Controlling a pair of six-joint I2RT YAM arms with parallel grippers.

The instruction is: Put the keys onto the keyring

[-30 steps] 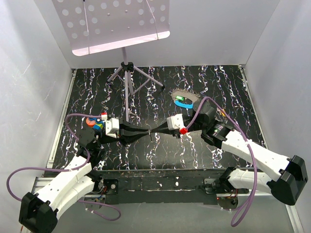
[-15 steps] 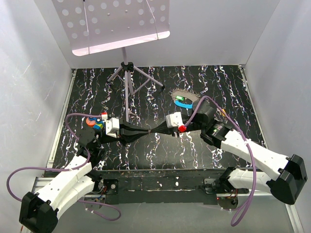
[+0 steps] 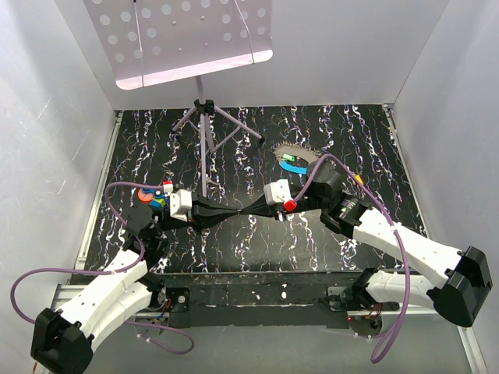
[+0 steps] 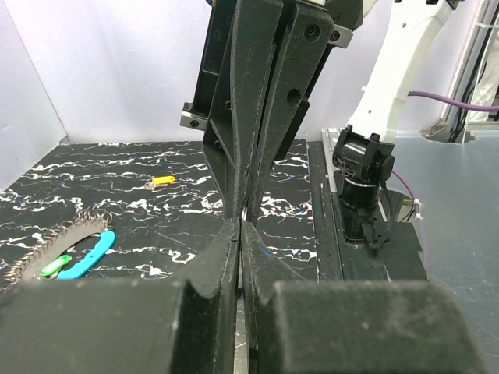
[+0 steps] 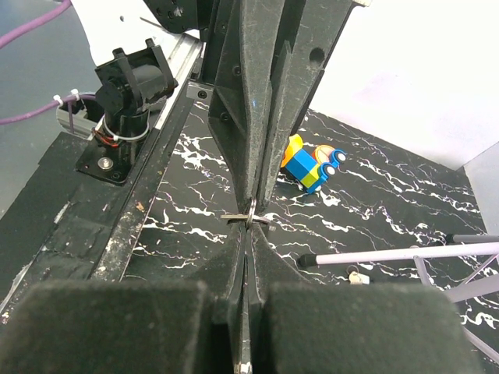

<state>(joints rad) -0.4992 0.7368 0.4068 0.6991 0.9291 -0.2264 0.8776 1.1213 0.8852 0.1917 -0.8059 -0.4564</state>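
The key (image 5: pixel 248 219), a small flat metal sliver, sits above the near middle of the mat (image 3: pixel 351 132), pinched where the two sets of fingertips meet. The left gripper (image 3: pixel 234 211) and the right gripper (image 3: pixel 248 209) are both clamped closed, tip to tip, and each appears to grip the key; which one bears it I cannot tell. The keyring (image 3: pixel 295 164), a small metal ring, is at the fingertips too, with the key. This looks like the two hands working the key onto the ring. Next, one arm probably has to let go cleanly and the key be worked further onto the ring.
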